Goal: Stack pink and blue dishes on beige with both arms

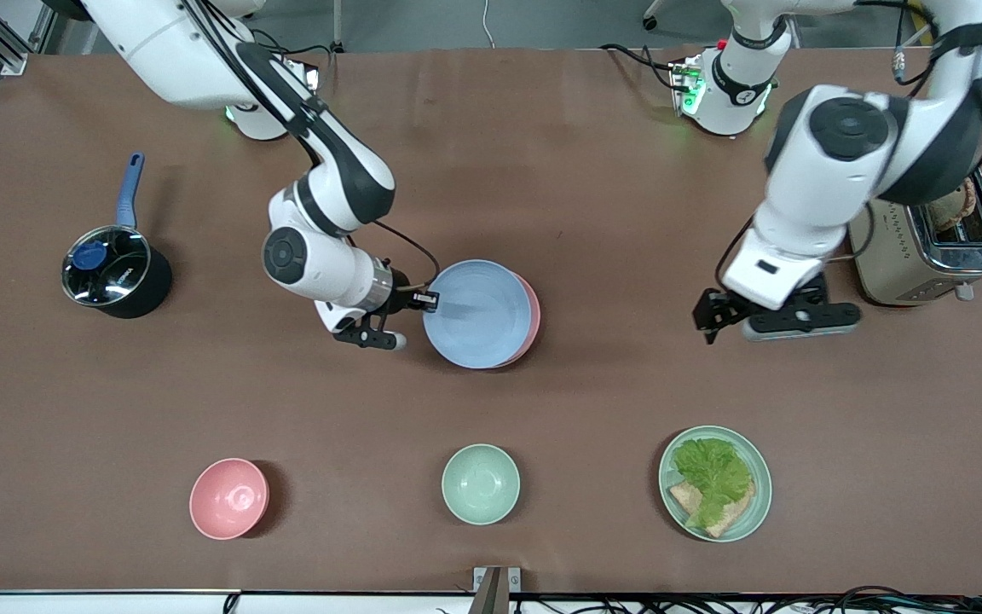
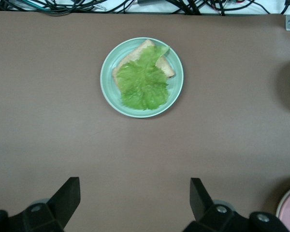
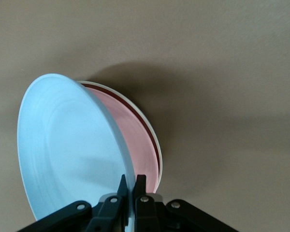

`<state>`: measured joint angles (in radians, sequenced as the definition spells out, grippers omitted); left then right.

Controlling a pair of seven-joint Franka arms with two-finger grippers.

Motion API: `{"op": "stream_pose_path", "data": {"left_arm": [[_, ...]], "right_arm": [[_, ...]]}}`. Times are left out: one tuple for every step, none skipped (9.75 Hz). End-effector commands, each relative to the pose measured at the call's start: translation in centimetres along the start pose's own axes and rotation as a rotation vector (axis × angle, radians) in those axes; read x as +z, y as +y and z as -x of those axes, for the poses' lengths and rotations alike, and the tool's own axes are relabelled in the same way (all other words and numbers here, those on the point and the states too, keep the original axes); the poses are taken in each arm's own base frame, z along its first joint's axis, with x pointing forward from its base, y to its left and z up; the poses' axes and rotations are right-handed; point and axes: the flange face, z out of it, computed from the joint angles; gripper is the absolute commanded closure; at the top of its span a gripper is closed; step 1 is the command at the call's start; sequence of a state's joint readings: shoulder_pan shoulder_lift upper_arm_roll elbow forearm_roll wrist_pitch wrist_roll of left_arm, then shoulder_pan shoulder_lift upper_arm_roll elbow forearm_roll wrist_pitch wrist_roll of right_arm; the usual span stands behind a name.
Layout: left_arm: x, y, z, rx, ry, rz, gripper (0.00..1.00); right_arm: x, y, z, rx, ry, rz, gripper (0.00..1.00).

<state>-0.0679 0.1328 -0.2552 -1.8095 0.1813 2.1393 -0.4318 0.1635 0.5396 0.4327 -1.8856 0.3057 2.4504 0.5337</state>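
Front view: the blue plate [image 1: 474, 311] is gripped by its rim in the right claw [image 1: 425, 300], tilted over the pink plate [image 1: 531, 320] mid-table. Lettuce and bread are carried on the mint plate [image 1: 757, 503].

Left wrist view: the left claw [image 2: 135, 198] is held wide over bare table [image 2: 48, 121].

Right wrist view: a beige plate [image 3: 152, 133] is seen under the pink.

Bare tabletop [image 1: 593, 196] around plate stack [image 1: 529, 320]; right tool [image 1: 428, 300] occupies stack's rim toward right arm's end.
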Motion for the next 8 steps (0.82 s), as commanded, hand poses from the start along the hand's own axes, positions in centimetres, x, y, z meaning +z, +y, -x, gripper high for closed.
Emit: {"op": "stream_pose_path", "data": {"left_arm": [[-4.9,-4.0,-2.7,0.027,-0.103,0.058,0.0],[-7.9,-6.3,-3.7,0.021,-0.122,0.092,0.0],[-11.6,-8.0,-3.7,0.034,-0.134,0.1,0.0],[-14.9,-9.3,-2.7,0.06,-0.138,0.096,0.0],[-18.6,-10.8,-0.3,0.052,-0.151,0.083,0.0],[-20.5,-11.3,1.6,0.052,-0.161,0.076,0.0],[-21.5,-11.5,2.2,0.052,-0.148,0.078,0.0],[-21.5,-11.3,2.2,0.04,-0.15,0.079,0.0]], "right_arm": [[1.1,-0.1,1.8,-0.003,0.006,-0.004,0.96],[1.2,0.1,1.7,-0.006,0.008,-0.003,0.95],[1.6,0.3,2.0,-0.009,0.004,0.004,0.93],[1.8,0.4,2.2,-0.012,-0.001,0.009,0.86],[1.7,0.7,2.0,-0.002,-0.006,0.011,0.39],[1.6,0.8,1.8,-0.004,-0.004,0.013,0.0],[0.1,0.5,1.4,-0.007,0.021,0.003,0.0],[-3.2,0.2,0.8,-0.017,0.075,-0.009,0.0]]}}
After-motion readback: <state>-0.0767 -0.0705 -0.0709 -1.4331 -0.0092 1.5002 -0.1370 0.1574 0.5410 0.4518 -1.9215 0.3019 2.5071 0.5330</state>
